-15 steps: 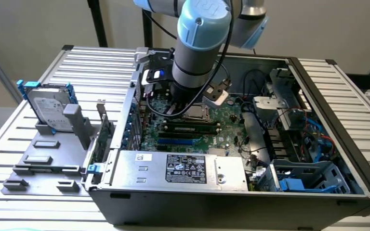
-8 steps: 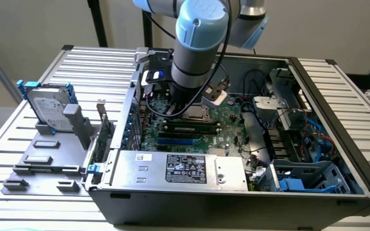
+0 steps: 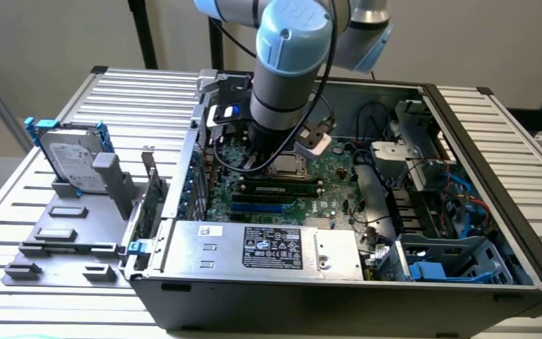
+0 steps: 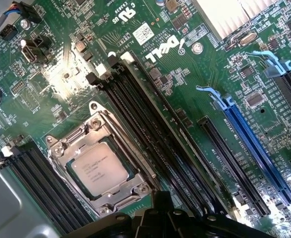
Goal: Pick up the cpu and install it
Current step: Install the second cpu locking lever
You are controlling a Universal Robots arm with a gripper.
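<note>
Arm over open PC, cpu seated in socket.
Fingers closed, empty; best kept square above the chip.

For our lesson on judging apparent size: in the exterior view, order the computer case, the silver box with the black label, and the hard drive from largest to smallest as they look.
1. Computer case
2. Silver box with the black label
3. Hard drive, though it lies farther from the camera, which may shrink it.

Desk: silver metal, ribbed slats running across. Directly on it: open black desktop PC case, lying on its side, taking the middle and the exterior view's right; grey plastic parts fixture on the exterior view's left, touching the case wall, with slots and upright holders.
</note>
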